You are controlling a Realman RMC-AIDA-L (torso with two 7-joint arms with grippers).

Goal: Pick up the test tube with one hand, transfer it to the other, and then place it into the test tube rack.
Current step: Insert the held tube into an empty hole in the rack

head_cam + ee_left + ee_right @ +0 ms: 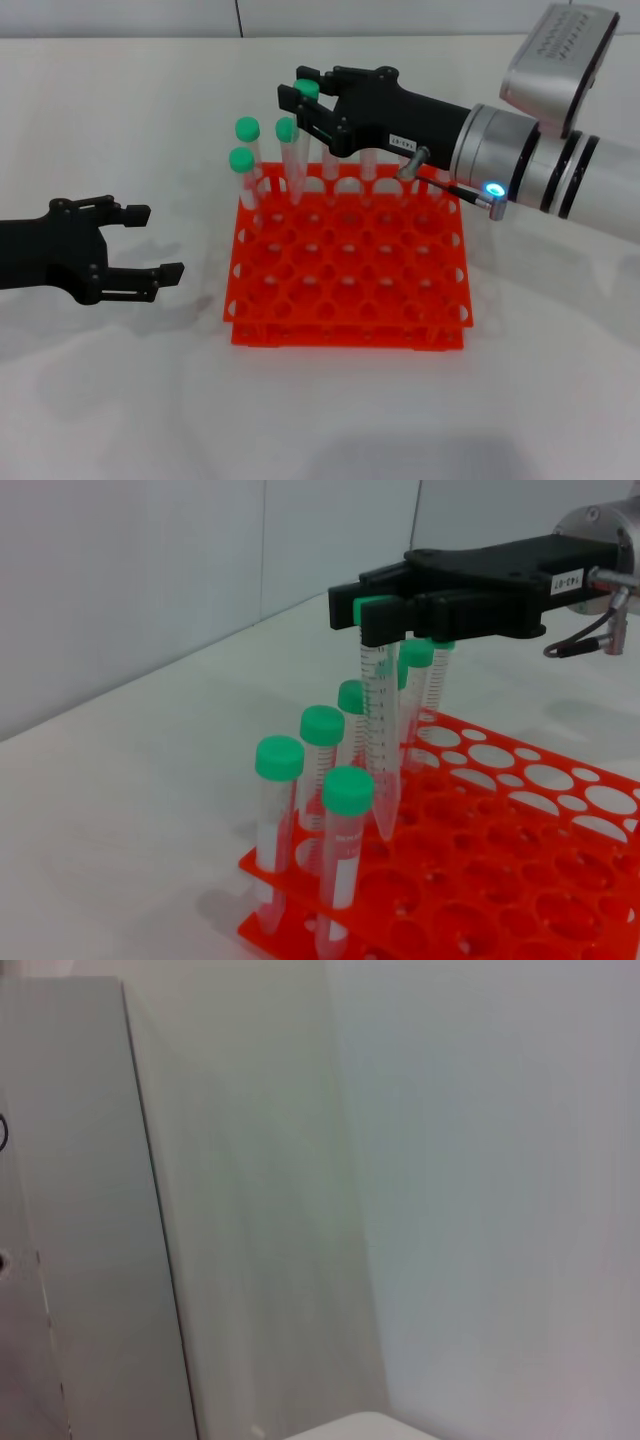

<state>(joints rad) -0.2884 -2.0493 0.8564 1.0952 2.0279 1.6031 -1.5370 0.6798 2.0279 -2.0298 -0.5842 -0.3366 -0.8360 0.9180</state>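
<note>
My right gripper (306, 100), the black one with the white label, is shut on the green cap (307, 88) of the test tube (381, 730). It holds the tube upright over the back left part of the orange-red test tube rack (350, 335). Seen from the left wrist, the right gripper (378, 615) keeps the tube's tapered tip just above the rack (520, 880), close to a hole. My left gripper (155, 242), black and unlabelled, is open and empty, low over the table left of the rack.
Several other green-capped tubes (241, 160) (279, 760) stand in the rack's back left holes, close beside the held tube. The rack rests on a white table (120, 400). The right wrist view shows only pale wall.
</note>
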